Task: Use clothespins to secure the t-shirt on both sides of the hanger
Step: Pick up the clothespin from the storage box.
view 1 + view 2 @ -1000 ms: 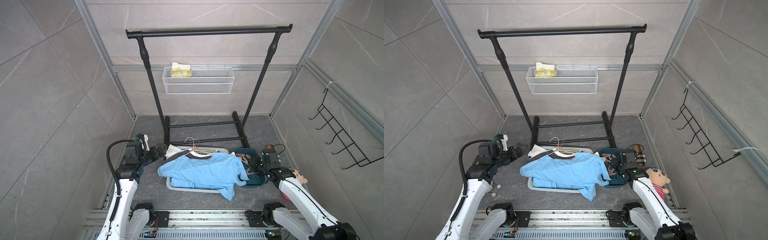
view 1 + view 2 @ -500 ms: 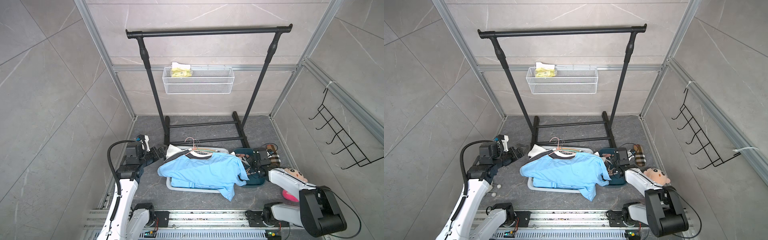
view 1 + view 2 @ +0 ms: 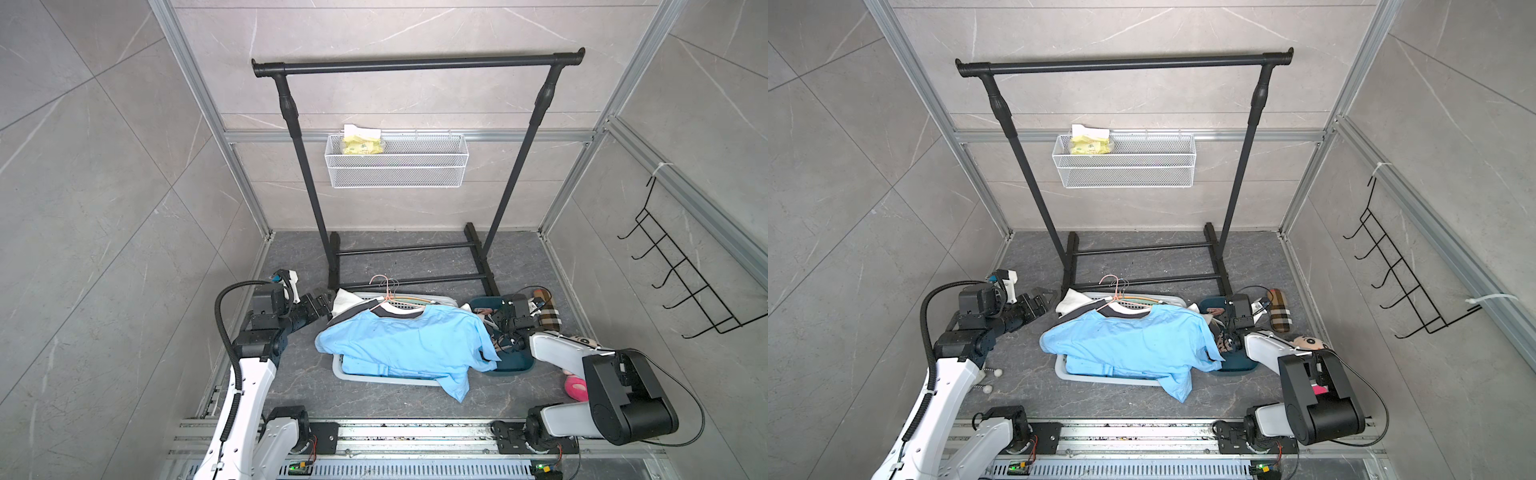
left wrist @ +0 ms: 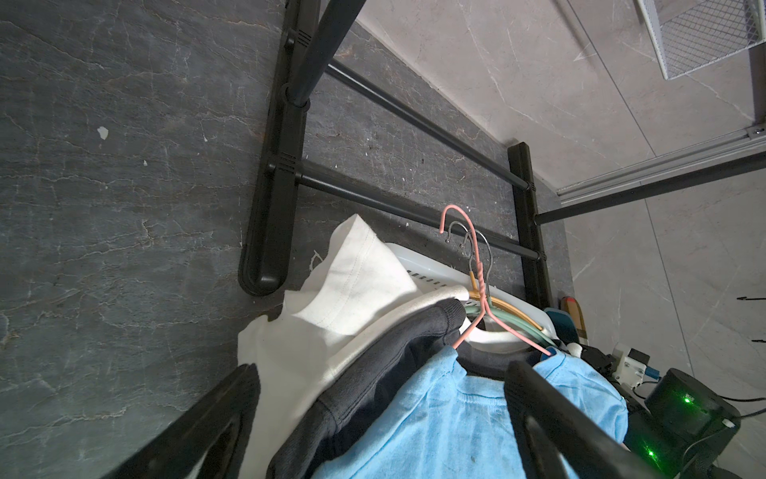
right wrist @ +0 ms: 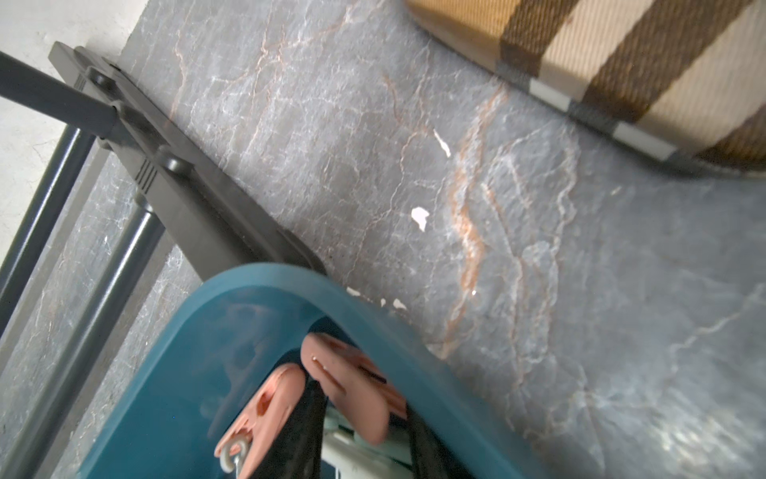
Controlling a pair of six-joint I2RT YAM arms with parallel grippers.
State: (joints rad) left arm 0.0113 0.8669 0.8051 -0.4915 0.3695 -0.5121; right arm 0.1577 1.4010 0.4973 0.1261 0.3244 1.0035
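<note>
On my dark floor (image 3: 307,386) stand the rack (image 3: 409,249), a white basket (image 3: 374,377), a teal bin (image 3: 515,365), a plaid item (image 3: 549,316) and a doll (image 3: 1308,343).

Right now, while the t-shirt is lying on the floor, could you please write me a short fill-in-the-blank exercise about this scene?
1. The t-shirt draped over the tray is light ____.
2. The hanger in its collar is ____.
3. The wire basket on the wall holds a ____ packet.
4. The ____ tool reaches into the teal bin.

Missing words: blue; pink; yellow; right.
</note>
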